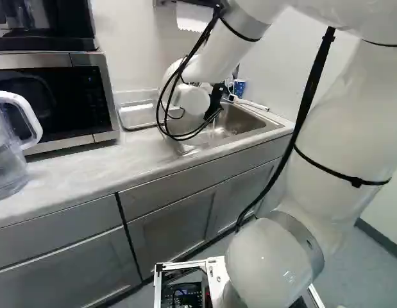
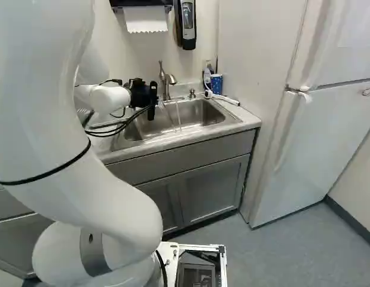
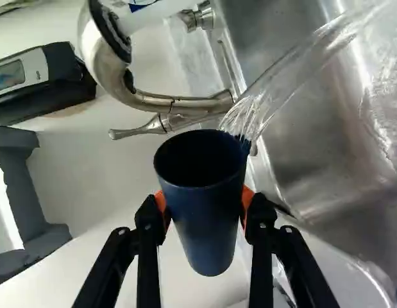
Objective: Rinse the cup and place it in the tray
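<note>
Conceivably, the blue cup (image 3: 206, 215), clamped in the gripper (image 3: 204, 203), could slip if water (image 3: 294, 74) from the faucet (image 2: 165, 88), upper middle of the right base view, wets its grip.

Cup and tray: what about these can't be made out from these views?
- Cup interior: too dark in the wrist view to tell whether it holds water.
- Cup in the left base view: can't be picked out among arm and cables.
- Tray, sink-side end: hidden there by the arm.
</note>
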You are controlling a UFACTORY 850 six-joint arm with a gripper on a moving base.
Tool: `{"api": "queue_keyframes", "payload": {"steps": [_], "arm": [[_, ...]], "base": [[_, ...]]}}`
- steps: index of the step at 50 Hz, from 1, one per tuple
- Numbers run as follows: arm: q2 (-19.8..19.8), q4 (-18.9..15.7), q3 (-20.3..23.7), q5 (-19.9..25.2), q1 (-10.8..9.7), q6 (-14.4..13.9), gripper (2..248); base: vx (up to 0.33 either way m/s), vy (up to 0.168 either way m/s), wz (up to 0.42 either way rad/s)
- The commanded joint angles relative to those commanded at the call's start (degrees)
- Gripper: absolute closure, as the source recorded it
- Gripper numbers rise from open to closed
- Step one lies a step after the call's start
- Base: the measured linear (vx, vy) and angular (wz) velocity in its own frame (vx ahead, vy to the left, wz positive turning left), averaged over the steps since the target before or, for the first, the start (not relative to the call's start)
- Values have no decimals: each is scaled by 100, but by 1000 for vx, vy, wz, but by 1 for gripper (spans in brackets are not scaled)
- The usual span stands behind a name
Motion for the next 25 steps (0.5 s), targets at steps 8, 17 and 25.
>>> {"api": "queue_keyframes", "payload": {"steps": [8,17,25], "arm": [[0,0,0,0,0,481,126],[0,0,0,0,0,1025,126],[0,0,0,0,0,1508,126]], "base": [[0,0,0],[0,0,0],[0,0,0]]}}
